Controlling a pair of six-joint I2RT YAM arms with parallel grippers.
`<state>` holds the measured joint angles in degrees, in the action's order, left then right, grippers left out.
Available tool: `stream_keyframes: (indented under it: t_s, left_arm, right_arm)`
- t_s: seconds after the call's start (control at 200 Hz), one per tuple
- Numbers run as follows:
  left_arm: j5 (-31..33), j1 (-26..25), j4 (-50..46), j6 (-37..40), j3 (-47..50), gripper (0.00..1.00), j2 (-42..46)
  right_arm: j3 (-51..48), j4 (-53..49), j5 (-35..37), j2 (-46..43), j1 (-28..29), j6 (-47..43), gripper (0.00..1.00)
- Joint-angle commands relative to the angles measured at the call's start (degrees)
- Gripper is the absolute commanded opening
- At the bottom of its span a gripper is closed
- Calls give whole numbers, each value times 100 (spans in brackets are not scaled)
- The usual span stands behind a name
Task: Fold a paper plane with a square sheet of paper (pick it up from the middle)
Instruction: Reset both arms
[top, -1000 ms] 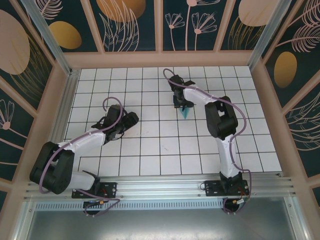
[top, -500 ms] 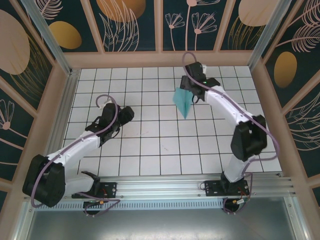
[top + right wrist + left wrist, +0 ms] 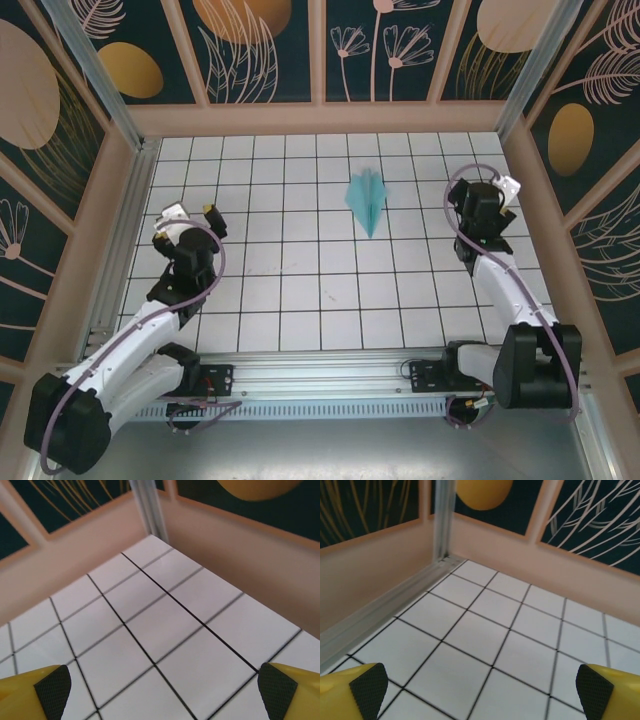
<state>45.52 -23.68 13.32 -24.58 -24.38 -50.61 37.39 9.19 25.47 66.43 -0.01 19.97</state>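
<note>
Slim teal-blue paper plane lies folded at twelve o'clock; left gripper and right gripper gape wide, empty. Looks done, just park.

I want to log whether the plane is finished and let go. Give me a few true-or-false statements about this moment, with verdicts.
1. The paper plane lies on the table, touched by neither arm. True.
2. The right jaws are clamped on the plane. False: they stand open over the table, well apart from it.
3. The left jaws stand open with nothing between them. True.
4. The plane lies against the left wall. False: it lies out in the table's far half, slightly right of centre.
5. The paper is a flat, unfolded square. False: it is folded into a pointed dart.
</note>
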Motion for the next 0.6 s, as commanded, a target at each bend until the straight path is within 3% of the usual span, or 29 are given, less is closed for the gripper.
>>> stream_keyframes:
  t_s: [0.0, 0.375, 0.595]
  left_arm:
    - [565, 215, 947, 635, 421, 98, 96]
    - [-1291, 1392, 2925, 1338, 1161, 98, -801]
    - [-2270, 1642, 4983, 1589, 1800, 98, -1590]
  right_arm:
    - [-854, 1552, 129, -240, -117, -289, 99]
    - [-2304, 4412, -389, 280, 389, -1801, 99]
    - [-2501, 5736, -842, 1218, 463, -2075, 99]
